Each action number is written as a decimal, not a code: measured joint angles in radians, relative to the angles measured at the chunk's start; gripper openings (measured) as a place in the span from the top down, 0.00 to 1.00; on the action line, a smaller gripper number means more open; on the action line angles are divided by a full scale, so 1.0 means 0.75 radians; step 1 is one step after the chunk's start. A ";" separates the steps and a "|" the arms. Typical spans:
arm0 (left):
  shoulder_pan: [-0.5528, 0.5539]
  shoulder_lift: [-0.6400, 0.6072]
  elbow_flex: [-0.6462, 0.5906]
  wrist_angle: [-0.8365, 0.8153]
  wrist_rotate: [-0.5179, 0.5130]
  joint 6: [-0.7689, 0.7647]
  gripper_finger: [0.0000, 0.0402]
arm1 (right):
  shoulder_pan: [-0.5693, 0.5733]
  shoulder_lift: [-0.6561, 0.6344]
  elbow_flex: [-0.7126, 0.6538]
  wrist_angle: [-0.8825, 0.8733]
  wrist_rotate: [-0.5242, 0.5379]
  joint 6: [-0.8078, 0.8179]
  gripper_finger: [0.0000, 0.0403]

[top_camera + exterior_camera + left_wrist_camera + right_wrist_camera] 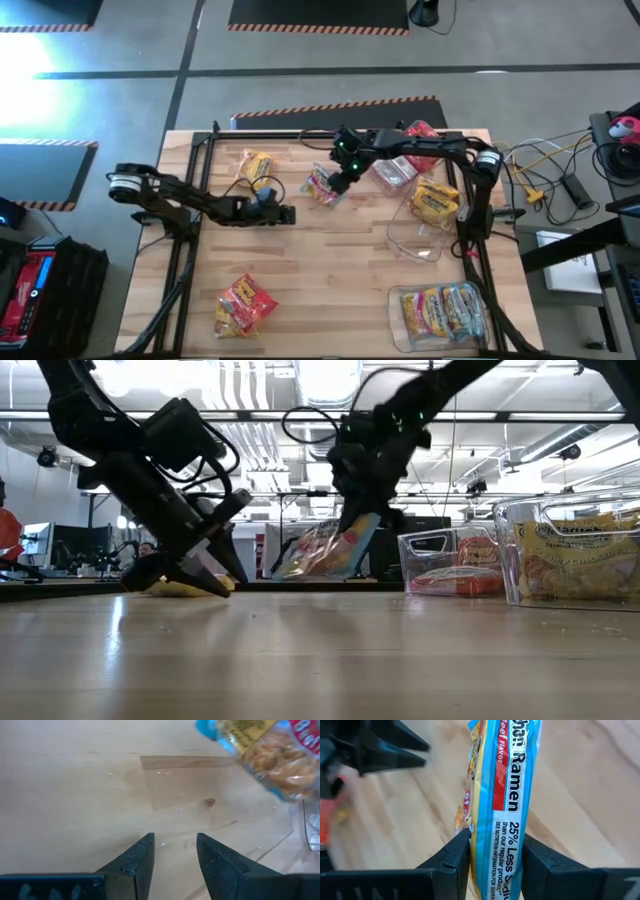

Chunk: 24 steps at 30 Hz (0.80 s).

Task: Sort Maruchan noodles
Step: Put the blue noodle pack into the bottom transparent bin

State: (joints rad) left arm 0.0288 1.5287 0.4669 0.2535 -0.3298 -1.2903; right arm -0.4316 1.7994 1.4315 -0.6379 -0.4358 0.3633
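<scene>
A: Blue-edged packet [496, 805] sits clamped edge-on between our right gripper [492, 857] fingers, label reading "Ramen, 25% Less Sodium". We judge it is held by its thin edge because a flat packet offers little else to pinch.

B: On the high view that packet [322, 186] hangs at about twelve o'clock from the table's centre, lifted, with our right gripper [340, 180] over it. Our left gripper [282, 214] waits just left of centre, fingers apart on nothing; the left wrist view shows bare wood between them [172, 862].

A: Where do the rest lie?

B: One yellow packet [254, 166] at eleven o'clock, a red-and-yellow one [244, 302] at seven o'clock. A tub [444, 312] at five o'clock holds blue-and-yellow packets, so we take that as the likely home for ours. Another tub [432, 200] at three o'clock holds a yellow one, and a clear tub [394, 173] at one o'clock holds red packets.

A: What does each view add?

B: Only the right wrist view gives the "Ramen" print. Only the low view shows the packet [330, 550] clear of the tabletop, tilted. Only the high view places the tubs.
</scene>
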 joint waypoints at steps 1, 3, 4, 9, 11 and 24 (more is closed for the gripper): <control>0.000 -0.004 -0.005 -0.001 0.000 0.009 0.67 | 0.016 -0.010 0.025 -0.058 0.043 -0.006 0.72; 0.001 -0.007 -0.007 0.000 0.000 0.044 0.67 | 0.055 -0.035 0.065 -0.165 0.127 -0.008 0.72; 0.002 -0.007 -0.007 0.001 0.003 0.057 0.67 | 0.077 -0.053 0.081 -0.217 0.157 -0.002 0.72; 0.006 -0.007 -0.007 0.001 0.009 0.068 0.67 | 0.205 -0.187 0.090 -0.390 0.302 0.101 0.71; 0.008 -0.008 -0.007 0.001 0.009 0.078 0.67 | 0.256 -0.246 0.087 -0.460 0.390 0.143 0.71; 0.006 -0.009 -0.007 0.001 0.118 0.153 0.67 | 0.775 -0.628 -0.085 -0.570 0.521 0.887 0.71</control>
State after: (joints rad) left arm 0.0336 1.5223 0.4614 0.2543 -0.2416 -1.1757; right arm 0.1500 1.3286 1.3678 -1.0656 -0.0453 1.0284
